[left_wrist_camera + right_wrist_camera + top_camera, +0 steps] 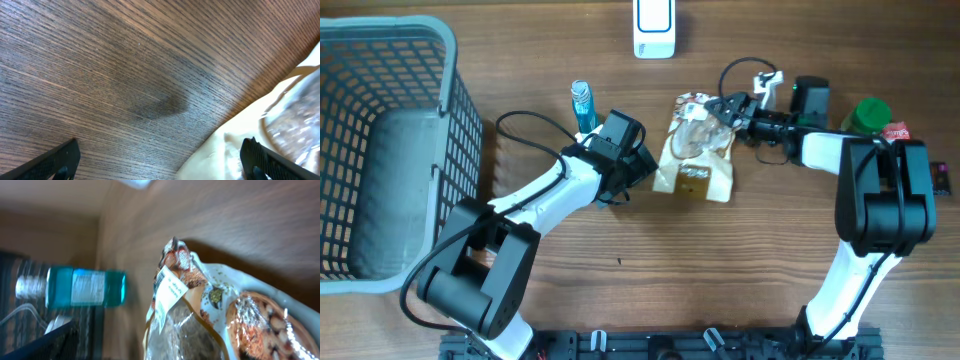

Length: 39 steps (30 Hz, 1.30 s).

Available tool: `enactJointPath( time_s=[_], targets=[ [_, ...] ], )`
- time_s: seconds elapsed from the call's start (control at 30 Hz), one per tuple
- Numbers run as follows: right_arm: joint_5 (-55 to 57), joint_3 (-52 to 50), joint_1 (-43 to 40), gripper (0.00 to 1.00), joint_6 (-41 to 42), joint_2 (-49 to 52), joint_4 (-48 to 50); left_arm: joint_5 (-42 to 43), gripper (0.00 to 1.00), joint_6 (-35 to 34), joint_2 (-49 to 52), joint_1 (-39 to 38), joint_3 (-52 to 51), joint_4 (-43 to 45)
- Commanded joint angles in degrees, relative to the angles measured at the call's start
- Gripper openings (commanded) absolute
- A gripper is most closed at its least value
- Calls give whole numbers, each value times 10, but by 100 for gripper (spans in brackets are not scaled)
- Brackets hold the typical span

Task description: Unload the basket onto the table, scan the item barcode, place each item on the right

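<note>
Both pincers are seen spread and empty in the overhead view. The left pincer (642, 168) is set at the left edge of the snack bag (695, 150), and the right pincer (732, 108) at its upper right corner. The bag is laid flat on the counter (720, 280), well apart from the white scanner (653, 28) at the far edge, so it is judged that it must be lifted and carried there.

From the left wrist, the fingers (55, 162) are held wide and low over the wood, one of them just over the bag's pale edge — a stance judged fit for pinching that edge.

From the right wrist, the bag's crimped top and a white label (167, 297) are faced, with a blue bottle (85, 287) beyond — whether a barcode is printed on the label cannot be told.
</note>
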Motion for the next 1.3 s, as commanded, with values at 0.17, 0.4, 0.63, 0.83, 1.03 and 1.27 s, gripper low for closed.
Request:
enactJointPath(
  time_s=[0.17,0.4,0.63,0.83,1.03,1.27],
  targets=[
    [76,-40,-7,64,-80,59,-122,-14,100,5,23,4,-20,-9],
    [26,-40,-13,48,-124,59,-119,-14,100,5,23,4,-20,-11],
    [24,-40,-13,36,-123,59,-85,-3,100,5,23,4,-20,-14],
    [19,-40,-13,52,-131,59,-84,83,100,15,21,4,-9,9],
    [-24,-40,-13,56,-170,59,-123,83,100,46,13,4,9,20],
    [-24,-49,-12,57,-185,59,-186,92,100,46,13,4,9,54]
  ],
)
